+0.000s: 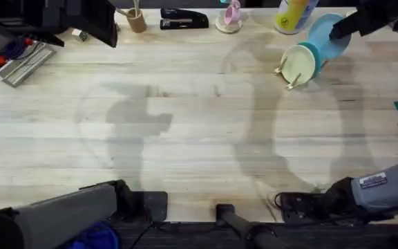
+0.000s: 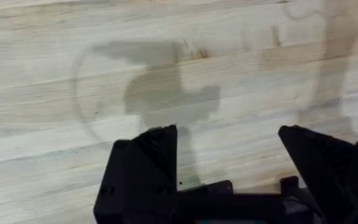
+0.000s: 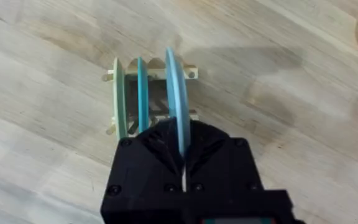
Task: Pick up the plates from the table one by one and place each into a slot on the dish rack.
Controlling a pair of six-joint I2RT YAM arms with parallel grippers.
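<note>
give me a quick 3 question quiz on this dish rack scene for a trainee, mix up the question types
1. True or false: the right end effector is shut on the round light blue plate, held on edge over the small light-wood dish rack.
2. Multiple choice: how many plates already stand in the rack beside the blue one? A) none B) two C) four
3. Fill in: the left end effector hangs open over the bare ____ tabletop.

Key:
1. True.
2. B, the pale yellow plate and the teal plate.
3. Wooden.
</note>
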